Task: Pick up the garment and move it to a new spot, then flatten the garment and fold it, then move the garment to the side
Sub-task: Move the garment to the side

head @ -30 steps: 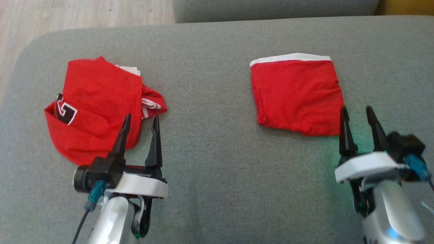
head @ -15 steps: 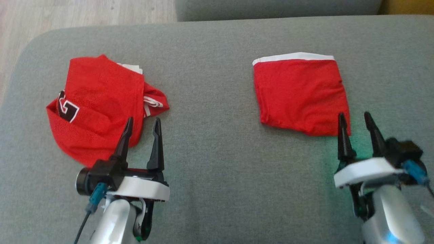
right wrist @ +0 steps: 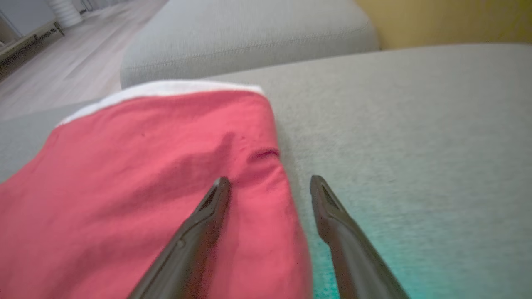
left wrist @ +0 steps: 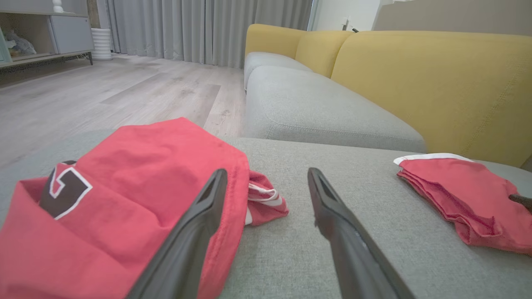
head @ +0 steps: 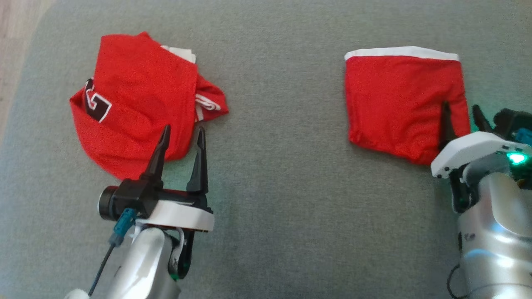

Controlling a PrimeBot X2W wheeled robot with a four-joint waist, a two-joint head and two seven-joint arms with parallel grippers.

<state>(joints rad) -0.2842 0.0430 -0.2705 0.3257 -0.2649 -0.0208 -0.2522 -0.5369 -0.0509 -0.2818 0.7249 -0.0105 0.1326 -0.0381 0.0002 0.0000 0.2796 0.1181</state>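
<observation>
Since a second ago the head camera has swung, so both garments sit higher and further right in its view. Measured against the cloth, though, the right gripper [head: 460, 106] has come forward: its left finger, then at the folded garment's near right corner, now lies over the red fabric.

Everything rests on a broad grey sofa cushion [head: 282, 187]. In the left wrist view a second grey seat cushion [left wrist: 316, 112] lies beyond it, with a yellow backrest [left wrist: 436, 83] to one side and pale wooden floor [left wrist: 104, 95] to the other.

The crumpled red jersey [head: 137, 95] lies on the robot's left part of the cushion. It is loosely bunched, with a dark white-edged print [head: 97, 106] on its left side and a striped fold poking out on its right.

The folded red garment [head: 395, 99] lies well apart from it on the right, flat and roughly square, with a white band [head: 401, 52] along its far edge.

The left gripper [head: 183, 128] has its fingers spread and holds nothing. It sits at the jersey's near right edge, with its left finger over the red cloth and its right finger over bare cushion just beside the edge.

The right gripper is likewise spread and empty. It straddles the folded garment's right edge, one finger above the cloth and the other above the cushion. Whether either gripper touches the fabric cannot be told.
</observation>
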